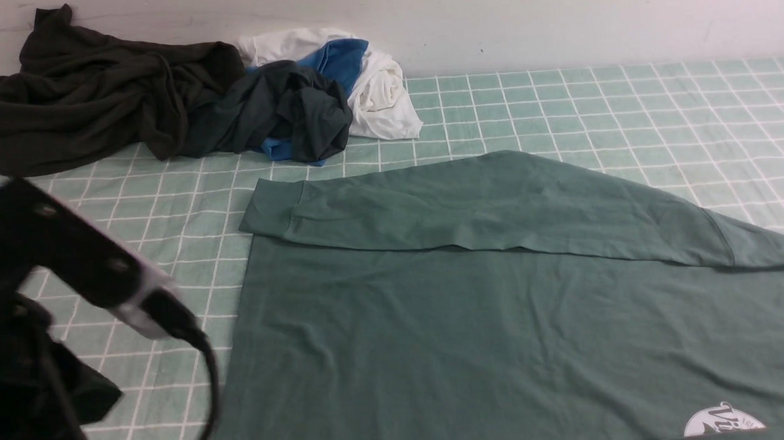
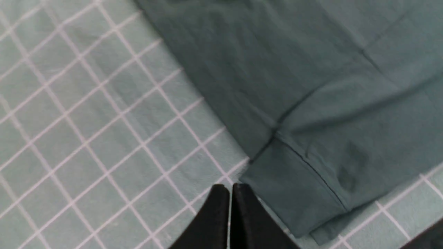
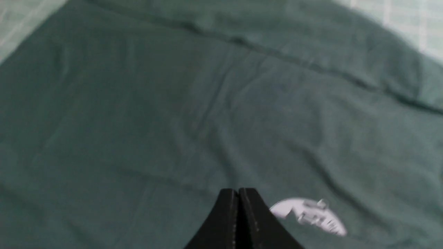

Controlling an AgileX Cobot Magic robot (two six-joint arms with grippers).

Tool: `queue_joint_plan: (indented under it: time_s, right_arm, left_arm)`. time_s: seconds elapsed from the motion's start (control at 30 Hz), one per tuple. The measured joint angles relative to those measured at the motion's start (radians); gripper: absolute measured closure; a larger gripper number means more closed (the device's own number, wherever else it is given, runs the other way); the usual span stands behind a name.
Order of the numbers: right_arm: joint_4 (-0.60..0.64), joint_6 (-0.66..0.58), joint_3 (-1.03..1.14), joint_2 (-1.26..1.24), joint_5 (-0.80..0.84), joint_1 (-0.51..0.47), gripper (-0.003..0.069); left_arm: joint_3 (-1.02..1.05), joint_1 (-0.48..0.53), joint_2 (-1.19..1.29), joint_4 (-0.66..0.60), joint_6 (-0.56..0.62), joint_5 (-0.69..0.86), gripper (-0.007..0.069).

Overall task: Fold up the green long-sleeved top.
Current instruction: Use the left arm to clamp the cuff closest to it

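The green long-sleeved top (image 1: 478,336) lies flat on the checked cloth, filling the middle and right of the front view. One sleeve (image 1: 472,206) is folded across its far side, with the ribbed cuff (image 1: 272,206) at the left end. A white logo (image 1: 723,421) shows near the bottom right. My left gripper (image 2: 230,189) is shut and empty, above the cloth just beside the cuff (image 2: 294,188). My right gripper (image 3: 238,192) is shut and empty, over the body of the top (image 3: 173,121) next to the logo (image 3: 308,214). In the front view the left arm's body (image 1: 52,258) shows, and a bit of the right arm at the right edge.
At the back left lies a pile of other clothes: a black-olive garment (image 1: 90,95), a dark teal one (image 1: 279,112), and white and blue pieces (image 1: 371,73). A pale wall (image 1: 556,17) bounds the far side. The green checked cloth (image 1: 627,107) covers the table.
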Motion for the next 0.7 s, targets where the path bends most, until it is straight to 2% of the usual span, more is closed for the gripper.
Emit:
queue_joint_plan:
  time_s: [0.07,0.17,0.33,0.5,0.53,0.7]
  right_arm:
    - [0.021,-0.013,-0.028,0.069,0.074,0.021,0.0672]
    - [0.054,-0.021,-0.053,0.154,0.197,0.103,0.0672]
    - [-0.006,0.028,-0.056,0.187,0.231,0.224,0.0672]
    - [-0.056,0.039,-0.057,0.188,0.234,0.258,0.0672]
    - [-0.065,0.039,-0.057,0.188,0.235,0.26,0.0672]
    - [-0.067,0.039,-0.057,0.188,0.23,0.261,0.0672]
  left_arm:
    - [0.0,-0.053,0.044,0.011,0.0,0.002,0.0627]
    - [0.0,-0.148,0.169,0.02,0.0,0.002,0.0624]
    - [-0.002,-0.222,0.32,0.018,0.012,-0.015,0.0577]
    - [-0.002,-0.228,0.44,0.016,0.044,-0.062,0.0472]
    - [-0.005,-0.228,0.492,0.016,0.053,-0.076,0.041]
    - [-0.008,-0.228,0.624,-0.005,0.089,-0.131,0.0274]
